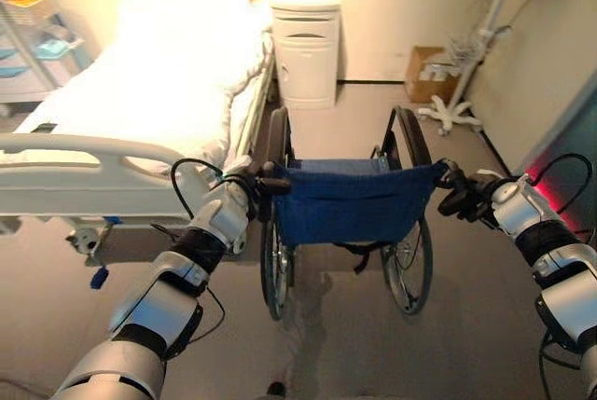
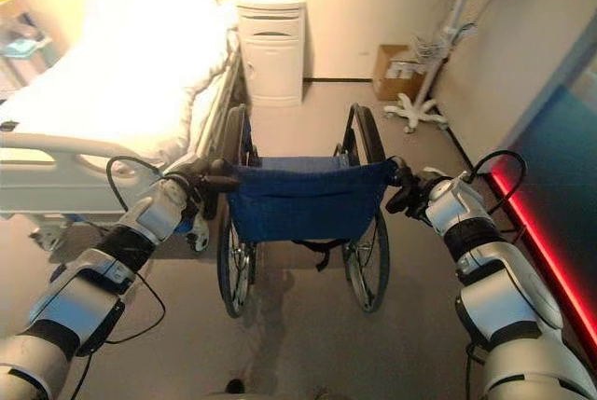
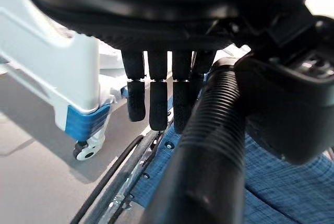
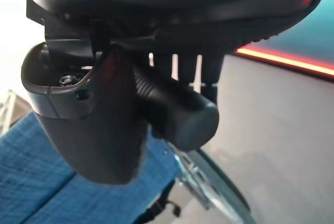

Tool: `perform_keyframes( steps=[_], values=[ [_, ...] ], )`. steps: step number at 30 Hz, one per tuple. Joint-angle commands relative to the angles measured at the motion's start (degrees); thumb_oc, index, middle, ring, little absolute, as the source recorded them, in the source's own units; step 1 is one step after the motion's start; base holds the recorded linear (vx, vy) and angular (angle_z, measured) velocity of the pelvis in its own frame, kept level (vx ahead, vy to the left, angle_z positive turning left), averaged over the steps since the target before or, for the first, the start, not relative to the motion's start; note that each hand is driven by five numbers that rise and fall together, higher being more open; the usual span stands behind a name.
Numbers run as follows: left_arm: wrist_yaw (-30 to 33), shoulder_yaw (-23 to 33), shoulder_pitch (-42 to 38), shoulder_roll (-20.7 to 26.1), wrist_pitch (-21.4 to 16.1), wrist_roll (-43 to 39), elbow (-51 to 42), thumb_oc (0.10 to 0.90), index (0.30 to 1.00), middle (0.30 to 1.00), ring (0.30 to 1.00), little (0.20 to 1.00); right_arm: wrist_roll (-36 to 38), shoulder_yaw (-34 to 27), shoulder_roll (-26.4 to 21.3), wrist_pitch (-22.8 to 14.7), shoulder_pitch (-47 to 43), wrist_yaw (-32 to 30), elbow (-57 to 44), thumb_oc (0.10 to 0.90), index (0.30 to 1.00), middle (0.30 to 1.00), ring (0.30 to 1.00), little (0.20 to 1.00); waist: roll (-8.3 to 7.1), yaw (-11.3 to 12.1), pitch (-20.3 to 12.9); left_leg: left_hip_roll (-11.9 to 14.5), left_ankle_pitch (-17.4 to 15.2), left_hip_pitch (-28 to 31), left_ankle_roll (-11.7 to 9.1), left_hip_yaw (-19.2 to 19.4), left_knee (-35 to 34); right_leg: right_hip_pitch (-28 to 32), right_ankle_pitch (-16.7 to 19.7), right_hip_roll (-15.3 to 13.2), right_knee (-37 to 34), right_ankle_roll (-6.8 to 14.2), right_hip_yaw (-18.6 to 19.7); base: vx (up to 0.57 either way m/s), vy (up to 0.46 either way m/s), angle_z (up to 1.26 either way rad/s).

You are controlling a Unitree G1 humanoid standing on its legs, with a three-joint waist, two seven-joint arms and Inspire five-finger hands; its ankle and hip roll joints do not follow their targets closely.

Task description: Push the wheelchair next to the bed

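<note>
The wheelchair (image 1: 350, 200) with a blue cloth backrest stands in front of me, facing away. It is close beside the white bed (image 1: 140, 92) on the left, near the bed's foot end. My left hand (image 1: 244, 187) is curled round the left push handle (image 3: 209, 151), its fingers (image 3: 156, 98) on one side and the thumb on the other. My right hand (image 1: 462, 197) grips the right push handle (image 4: 177, 109), whose black end sticks out between thumb (image 4: 94, 130) and fingers.
The bed's white foot rail (image 1: 84, 148) and a caster (image 3: 83, 151) are just left of the chair. A white bedside cabinet (image 1: 305, 55) stands ahead against the wall. A cardboard box (image 1: 429, 74) and a wheeled stand (image 1: 448, 116) sit at the back right. Open floor lies ahead between chair and cabinet.
</note>
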Motion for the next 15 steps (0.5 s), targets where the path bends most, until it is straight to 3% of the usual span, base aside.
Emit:
perform_keyframes(
  steps=[1,2,4,5,6,9,12,13,15],
  values=[
    [4.12,-2.43,6.04,-0.28,-6.78,-4.99,7.48,0.400,0.300,0.300,0.300,0.300,-5.91,7.48,6.54,-8.87,-9.68,1.61,-2.75,0.400,0.300,0.300,0.300,0.300,-1.50,0.66,-0.49,6.65,17.57,10.85,-9.90,-1.36,-9.19,-9.72,14.03,0.89,-1.72,0.58,6.16,0.27,-0.185,0.15],
    [4.27,-2.31,5.78,-0.43,-6.72,-5.28,7.99,0.400,0.300,0.300,0.300,0.300,-5.84,7.59,6.70,-9.02,-9.87,1.47,-2.17,0.400,0.300,0.300,0.300,0.300,-1.48,0.58,-0.58,6.39,17.62,10.87,-9.92,-1.40,-8.94,-9.55,13.88,1.12,-1.80,0.40,6.08,0.31,-0.176,0.23],
    [4.46,-1.84,4.79,-0.55,-6.71,-6.45,9.08,0.400,0.300,0.300,0.300,0.300,-4.83,8.20,7.80,-8.02,-11.27,0.95,-0.34,0.400,0.300,0.300,0.300,0.300,-1.54,1.63,-0.50,2.43,15.98,9.00,-8.79,-3.10,-8.77,-7.17,12.79,2.80,-2.66,-0.37,6.81,0.32,-0.172,0.28],
    [4.43,-1.81,4.70,-0.53,-6.78,-6.50,9.10,0.400,0.300,0.300,0.300,0.300,-4.75,8.28,8.00,-7.86,-11.44,0.81,-0.19,0.400,0.300,0.300,0.300,0.300,-1.54,1.88,-0.34,1.86,15.63,8.61,-8.61,-3.29,-8.81,-6.71,12.62,3.08,-2.78,-0.44,7.12,0.35,-0.151,0.26],
    [3.58,-1.64,4.06,-0.25,-7.38,-6.19,8.80,0.400,0.300,0.300,0.300,0.300,-4.67,8.42,9.12,-6.97,-12.25,-0.10,0.64,0.400,0.300,0.300,0.300,0.300,-1.42,3.46,0.59,-1.50,14.63,4.70,-7.91,-3.19,-9.77,-4.32,11.51,4.40,-3.62,-0.71,8.36,0.29,-0.110,0.26],
    [2.86,-2.58,3.97,-0.15,-8.25,-6.04,7.13,0.400,0.300,0.300,0.300,0.300,-5.56,7.93,10.63,-5.23,-11.58,-2.39,-0.09,0.400,0.300,0.300,0.300,0.300,-0.46,7.10,3.25,-5.60,16.53,-5.93,-7.86,-0.15,-12.90,1.12,9.19,6.49,-5.16,-1.47,9.54,0.43,-0.091,0.36],
    [2.63,-2.72,4.64,0.31,-8.54,-5.54,6.00,0.400,0.300,0.300,0.300,0.300,-6.13,7.69,11.01,-5.70,-11.54,-2.34,-0.36,0.400,0.300,0.300,0.300,0.300,0.09,8.91,4.47,-6.27,19.01,-9.23,-7.94,0.45,-15.81,3.12,8.63,7.28,-5.73,-1.69,10.56,0.34,-0.008,-0.53],
    [1.44,-2.63,5.11,1.82,-8.40,-5.46,4.30,0.400,0.300,0.300,0.300,0.300,-6.57,7.60,10.74,-7.40,-12.41,-1.46,0.32,0.400,0.300,0.300,0.300,0.300,0.75,10.32,5.00,-5.97,21.00,-11.03,-8.08,1.14,-19.00,3.99,7.84,7.58,-5.24,-1.68,10.82,0.51,0.113,-1.47],
    [-0.22,-2.85,4.81,4.01,-8.10,-6.45,2.27,0.400,0.300,0.300,0.300,0.300,-7.05,7.89,10.42,-8.94,-13.24,-1.06,0.73,0.400,0.300,0.300,0.300,0.300,1.33,11.20,4.93,-6.19,19.70,-10.85,-7.18,3.37,-19.25,4.77,5.70,7.22,-3.42,-1.42,10.05,0.47,0.175,-1.47]
  ],
)
